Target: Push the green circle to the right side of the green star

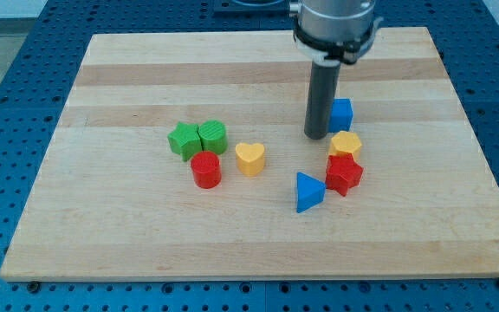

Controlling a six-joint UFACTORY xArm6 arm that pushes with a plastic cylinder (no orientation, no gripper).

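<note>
The green star (pixel 182 140) lies left of the board's middle. The green circle (pixel 213 136) sits right beside it on the view's right, touching it. My tip (pixel 316 135) is the lower end of the dark rod, well to the view's right of both green blocks. It stands just left of the blue cube (pixel 342 113) and above-left of the yellow hexagon (pixel 345 144).
A red cylinder (pixel 206 170) sits just below the green blocks. A yellow heart (pixel 250 159) lies to their right. A red star-like block (pixel 344 175) and a blue triangle (pixel 308 191) lie below the yellow hexagon. All rest on the wooden board (pixel 128 234).
</note>
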